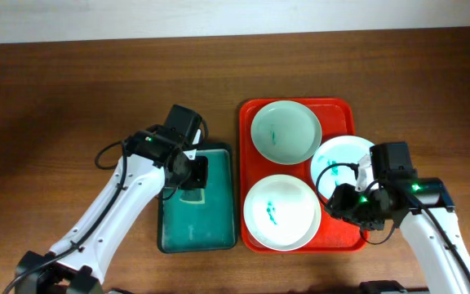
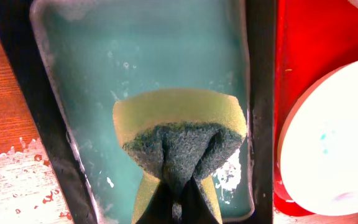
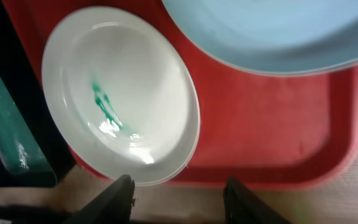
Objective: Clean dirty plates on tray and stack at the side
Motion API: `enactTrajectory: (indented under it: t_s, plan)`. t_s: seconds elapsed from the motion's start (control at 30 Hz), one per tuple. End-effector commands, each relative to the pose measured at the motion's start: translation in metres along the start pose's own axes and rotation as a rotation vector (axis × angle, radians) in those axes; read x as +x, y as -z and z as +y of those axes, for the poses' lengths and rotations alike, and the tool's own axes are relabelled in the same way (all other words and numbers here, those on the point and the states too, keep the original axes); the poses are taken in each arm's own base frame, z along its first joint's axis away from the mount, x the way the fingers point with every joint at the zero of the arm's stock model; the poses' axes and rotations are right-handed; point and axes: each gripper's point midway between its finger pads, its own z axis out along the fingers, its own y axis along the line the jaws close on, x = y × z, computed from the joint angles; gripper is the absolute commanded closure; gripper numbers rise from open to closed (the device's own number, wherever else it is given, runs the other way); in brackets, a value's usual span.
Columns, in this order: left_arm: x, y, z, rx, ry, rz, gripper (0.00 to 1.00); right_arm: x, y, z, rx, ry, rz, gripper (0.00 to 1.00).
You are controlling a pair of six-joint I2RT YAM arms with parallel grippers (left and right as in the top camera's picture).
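A red tray [image 1: 337,114] sits on a wooden table [image 1: 72,98] and carries three pale plates. The far plate [image 1: 285,131] and the near plate [image 1: 281,212] both show teal smears, and a third plate [image 1: 341,155] overlaps the tray's right rim. The left fingers [image 1: 192,173] are pinched tight on a folded yellow-and-green sponge [image 2: 179,134] over a wet, dark green tray [image 1: 194,224]. The right fingers [image 1: 348,202] are partly open, holding nothing, above the red tray's near right corner.

The overhead camera looked straight down on the whole surface [image 1: 55,82]; both wrist cameras hung close above it, the left one showing the red tray [image 1: 339,113] at 3 o'clock.
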Motion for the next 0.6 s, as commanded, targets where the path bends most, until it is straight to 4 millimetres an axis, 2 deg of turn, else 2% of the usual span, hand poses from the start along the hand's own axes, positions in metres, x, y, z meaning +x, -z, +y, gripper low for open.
enactTrajectory:
  t_s: [0.0, 0.1, 0.13, 0.17, 0.2, 0.27, 0.33, 0.4, 0.5, 0.57]
  plan:
    - [-0.004, 0.008, -0.029, 0.062, -0.085, -0.043, 1.0, 0.005, -0.027, 0.002, -0.116, 0.064, 0.052, 0.51]
    - [-0.009, 0.007, -0.118, 0.242, -0.227, -0.147, 1.0, -0.015, -0.046, -0.009, -0.064, 0.072, 0.025, 0.52]
    - [-0.007, 0.003, -0.131, 0.26, -0.222, -0.146, 1.0, -0.018, -0.054, -0.015, -0.029, 0.067, 0.038, 0.53]
    - [-0.004, -0.004, -0.142, 0.275, -0.213, -0.134, 1.0, -0.018, -0.06, -0.015, -0.028, 0.073, 0.051, 0.59]
    - [0.0, -0.014, -0.153, 0.293, -0.203, -0.111, 1.0, -0.017, -0.074, -0.011, -0.021, 0.102, 0.083, 0.67]
    - [0.007, -0.026, -0.17, 0.367, -0.209, -0.053, 1.0, -0.019, -0.094, -0.018, 0.065, 0.075, 0.102, 0.75]
    - [0.014, -0.043, -0.178, 0.403, -0.19, 0.012, 1.0, -0.018, -0.109, -0.026, 0.122, 0.04, 0.123, 0.95]
    - [0.021, -0.066, -0.188, 0.404, -0.176, 0.057, 1.0, -0.02, -0.11, -0.025, 0.12, 0.035, 0.117, 0.96]
    - [0.049, -0.105, -0.216, 0.441, -0.205, 0.153, 1.0, -0.018, -0.109, -0.026, 0.124, 0.033, 0.125, 0.96]
    - [0.05, -0.125, -0.213, 0.401, -0.21, 0.153, 1.0, -0.018, -0.109, -0.026, 0.124, 0.033, 0.125, 0.96]
